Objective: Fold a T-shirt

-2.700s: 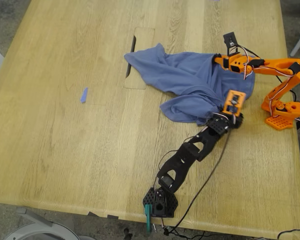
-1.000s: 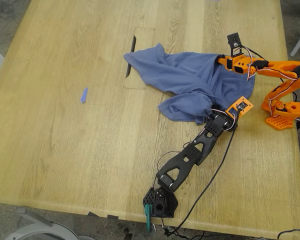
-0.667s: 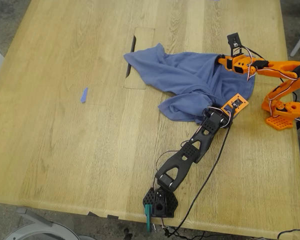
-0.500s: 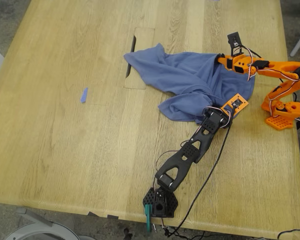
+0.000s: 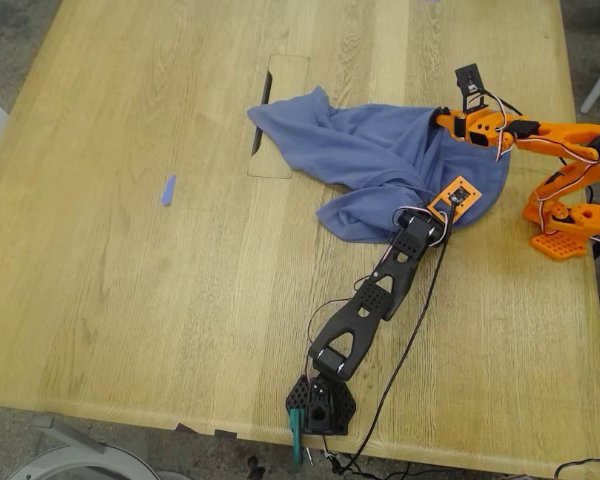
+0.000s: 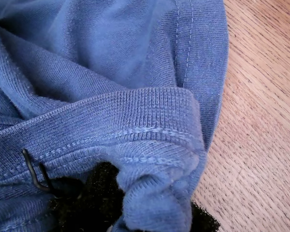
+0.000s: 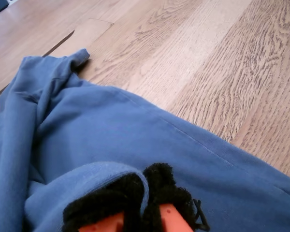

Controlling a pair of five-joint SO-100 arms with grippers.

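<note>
The slate-blue T-shirt (image 5: pixel 370 150) lies crumpled on the wooden table (image 5: pixel 130 300), toward the exterior view's right. Its print is hidden. My first gripper (image 5: pixel 448 200), on the black arm, is shut on a ribbed, stitched edge of the shirt at its near right side. In the first wrist view the cloth (image 6: pixel 111 72) bunches between the black padded fingers (image 6: pixel 87 203). My second gripper (image 5: pixel 442 121), on the orange arm, is shut on the shirt's far right edge. In the second wrist view a fold of cloth (image 7: pixel 111 135) sits between its padded fingertips (image 7: pixel 169 193).
A small blue scrap (image 5: pixel 168 190) lies on the table at the exterior view's left. A rectangular cut-out panel (image 5: pixel 278 115) sits under the shirt's left tip. The orange arm's base (image 5: pixel 565 228) stands at the right edge, the black arm's base (image 5: pixel 320 405) at the near edge, with a trailing cable (image 5: pixel 405 350).
My first gripper has moved up and left over the shirt's near right edge, carrying the cloth with it. The second gripper has hardly moved.
</note>
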